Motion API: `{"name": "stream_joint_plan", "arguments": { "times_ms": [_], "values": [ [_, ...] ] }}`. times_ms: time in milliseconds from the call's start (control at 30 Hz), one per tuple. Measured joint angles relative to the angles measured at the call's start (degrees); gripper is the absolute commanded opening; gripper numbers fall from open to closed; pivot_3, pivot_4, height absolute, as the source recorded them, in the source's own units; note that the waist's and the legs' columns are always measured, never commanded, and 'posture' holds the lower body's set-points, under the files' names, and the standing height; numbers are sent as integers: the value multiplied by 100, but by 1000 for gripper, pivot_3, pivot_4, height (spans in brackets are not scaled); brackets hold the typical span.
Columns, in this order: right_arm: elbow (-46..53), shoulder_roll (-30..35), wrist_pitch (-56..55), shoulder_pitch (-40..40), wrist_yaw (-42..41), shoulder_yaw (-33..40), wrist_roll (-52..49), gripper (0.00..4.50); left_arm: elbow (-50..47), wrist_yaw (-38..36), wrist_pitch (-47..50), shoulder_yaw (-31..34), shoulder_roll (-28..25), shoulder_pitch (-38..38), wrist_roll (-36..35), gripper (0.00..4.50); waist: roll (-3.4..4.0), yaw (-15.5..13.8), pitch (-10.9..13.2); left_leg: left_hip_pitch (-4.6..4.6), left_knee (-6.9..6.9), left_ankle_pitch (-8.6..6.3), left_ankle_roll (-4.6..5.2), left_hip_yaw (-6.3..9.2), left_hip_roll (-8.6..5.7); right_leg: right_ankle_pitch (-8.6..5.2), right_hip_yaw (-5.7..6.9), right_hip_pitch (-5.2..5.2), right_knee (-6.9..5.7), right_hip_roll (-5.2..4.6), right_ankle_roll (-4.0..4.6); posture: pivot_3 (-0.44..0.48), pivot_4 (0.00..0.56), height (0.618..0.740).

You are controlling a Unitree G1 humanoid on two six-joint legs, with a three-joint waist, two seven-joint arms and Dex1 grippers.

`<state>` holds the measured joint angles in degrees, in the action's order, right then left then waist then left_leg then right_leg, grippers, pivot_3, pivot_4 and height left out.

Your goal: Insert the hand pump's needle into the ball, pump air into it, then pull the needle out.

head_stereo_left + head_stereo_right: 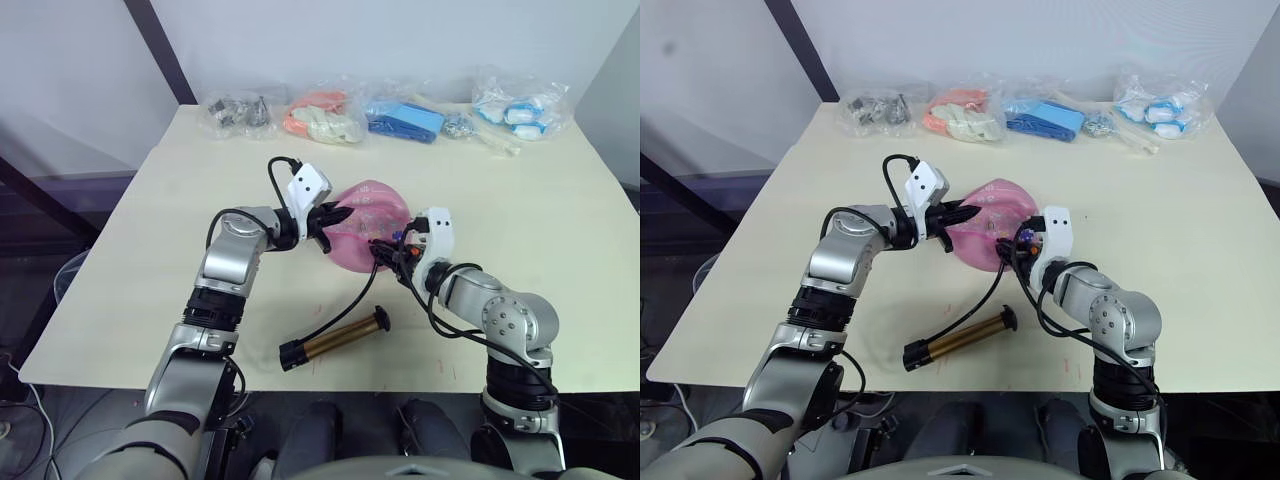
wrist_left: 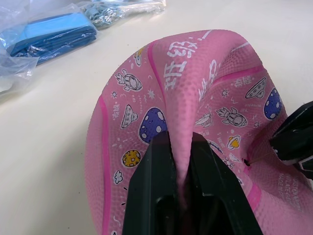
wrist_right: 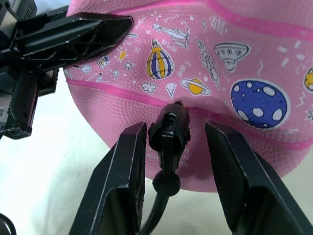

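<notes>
The pink ball (image 1: 372, 212), limp and partly collapsed, lies in the middle of the table. My left gripper (image 1: 335, 221) is shut on a raised fold of the ball (image 2: 195, 73), pinching pink rubber between both fingers (image 2: 151, 186). On the ball's near right side my right gripper (image 3: 175, 142) is open, its fingers either side of the needle's black fitting (image 3: 168, 129), whose tip meets the ball's skin. A thin needle (image 2: 257, 157) reaches a small hole in the ball. The hand pump (image 1: 335, 338) lies flat near the front edge, with its black hose (image 1: 352, 298) curving up to the fitting.
Several clear bags line the table's far edge: dark metal parts (image 1: 238, 112), orange and white items (image 1: 325, 115), blue items (image 1: 405, 118) and white-blue items (image 1: 520, 105). The table's front edge (image 1: 330, 385) runs just in front of the pump.
</notes>
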<state>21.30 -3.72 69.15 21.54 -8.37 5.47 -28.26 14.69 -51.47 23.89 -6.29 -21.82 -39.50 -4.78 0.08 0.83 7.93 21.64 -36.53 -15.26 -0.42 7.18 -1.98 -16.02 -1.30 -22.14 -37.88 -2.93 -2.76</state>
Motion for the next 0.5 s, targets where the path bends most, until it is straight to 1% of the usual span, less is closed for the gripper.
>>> {"name": "stream_joint_plan", "arguments": {
  "times_ms": [500],
  "values": [
    [-157,-1,-94,33,0,-4,-109,1956,0,0,0,0,2,4,0,0,0,0,-1,0,-2,0,0,-1,0,0,-1,0,-2,0,0,0,150,740]
  ]
}}
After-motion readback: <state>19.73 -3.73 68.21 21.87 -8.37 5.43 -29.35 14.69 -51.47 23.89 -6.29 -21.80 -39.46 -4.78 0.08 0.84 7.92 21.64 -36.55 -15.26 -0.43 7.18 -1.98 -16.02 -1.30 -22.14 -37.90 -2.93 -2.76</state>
